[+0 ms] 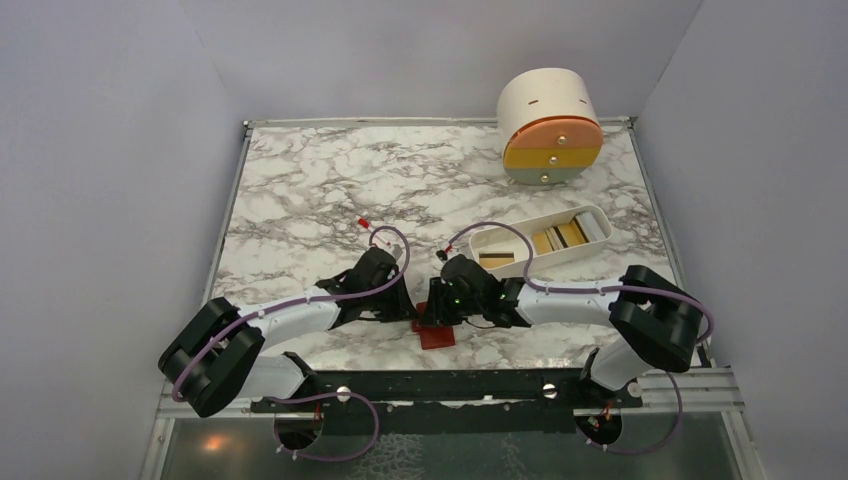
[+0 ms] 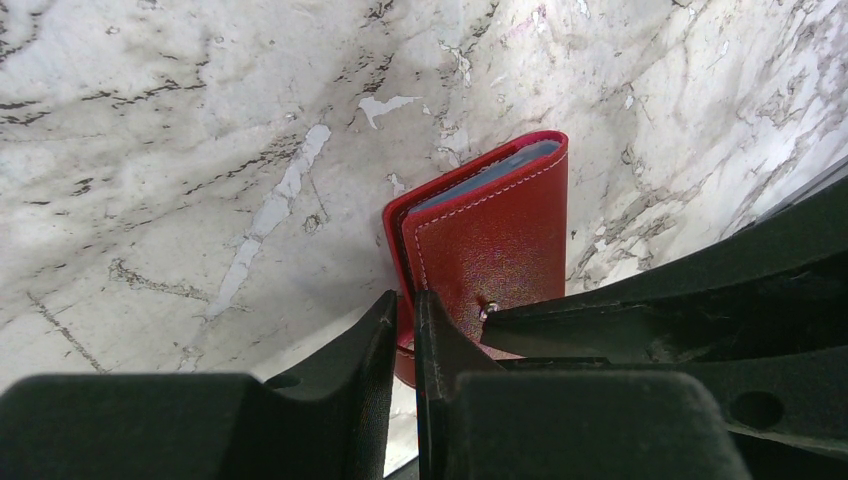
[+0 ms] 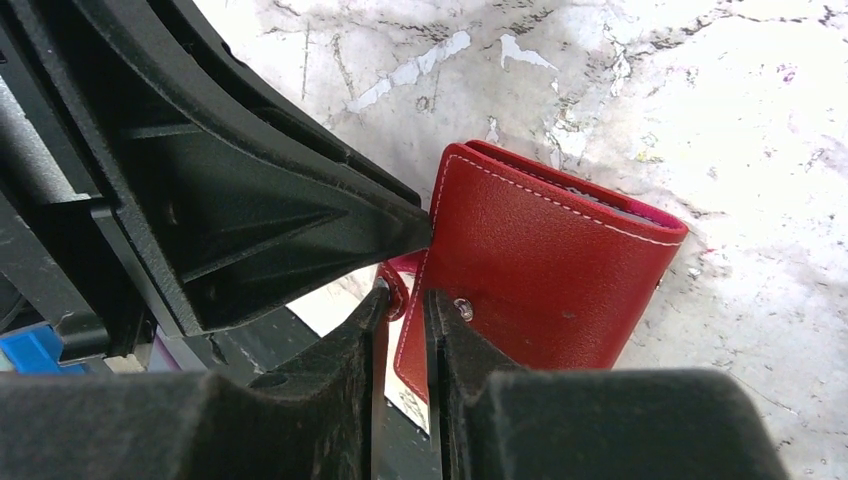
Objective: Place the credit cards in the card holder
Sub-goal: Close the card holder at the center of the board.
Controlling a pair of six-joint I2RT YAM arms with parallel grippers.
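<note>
Marble worktop (image 1: pixel 300 200), round drawer unit (image 1: pixel 550 125) in the far right corner, white tray (image 1: pixel 500 240) nearer with credit cards (image 1: pixel 560 236) inside. The red card holder (image 2: pixel 490 240) lies mid near edge, with left gripper (image 2: pixel 407 300) pinching its edge and right gripper (image 3: pixel 405 295) part open at it.

One card holder (image 1: pixel 437 336), one tray (image 1: pixel 575 250), one drawer unit (image 1: pixel 550 125).
</note>
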